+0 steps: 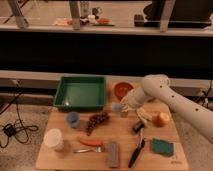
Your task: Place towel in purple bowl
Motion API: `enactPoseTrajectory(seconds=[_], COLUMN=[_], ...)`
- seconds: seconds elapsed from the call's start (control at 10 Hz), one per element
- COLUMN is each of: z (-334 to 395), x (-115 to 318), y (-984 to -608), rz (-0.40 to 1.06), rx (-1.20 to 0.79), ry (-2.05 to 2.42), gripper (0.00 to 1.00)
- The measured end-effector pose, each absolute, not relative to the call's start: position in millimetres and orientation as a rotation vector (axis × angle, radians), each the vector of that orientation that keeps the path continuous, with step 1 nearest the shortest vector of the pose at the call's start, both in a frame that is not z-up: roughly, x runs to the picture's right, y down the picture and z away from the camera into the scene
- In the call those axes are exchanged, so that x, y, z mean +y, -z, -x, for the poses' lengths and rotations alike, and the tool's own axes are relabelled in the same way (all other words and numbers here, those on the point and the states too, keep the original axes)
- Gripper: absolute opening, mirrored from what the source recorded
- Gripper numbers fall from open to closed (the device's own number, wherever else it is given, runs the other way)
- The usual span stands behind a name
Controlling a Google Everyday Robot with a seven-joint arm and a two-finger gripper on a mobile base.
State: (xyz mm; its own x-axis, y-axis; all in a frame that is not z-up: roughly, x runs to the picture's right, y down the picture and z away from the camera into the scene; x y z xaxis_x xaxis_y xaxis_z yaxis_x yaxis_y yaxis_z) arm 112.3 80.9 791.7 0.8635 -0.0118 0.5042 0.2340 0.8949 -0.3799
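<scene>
Pincer: closed tight, with the towel nipped at its tips, above the 12 o'clock side of the table.
Towel: pale grey-blue, at 6 o'clock from the orange bowl and just off the 4 o'clock corner of the green tray.
Arm: white, reaching in from 3 o'clock.
Grapes: at 8 o'clock from the towel.
Green pad: near the table's 4 o'clock corner.
</scene>
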Motion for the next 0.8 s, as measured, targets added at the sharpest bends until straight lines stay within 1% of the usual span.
enactPoseTrajectory(seconds=[0.2,0.7,0.8], z=[-121.5,-125.1,-135.8], x=[62.7,59.9,55.4], y=[-806.2,-810.5,-819.5], rz=[0.433,0.425,0.415], rx=[-0.510,-0.501,-0.489], ry=[0.113,0.094,0.053], gripper=[0.06,0.06,0.06])
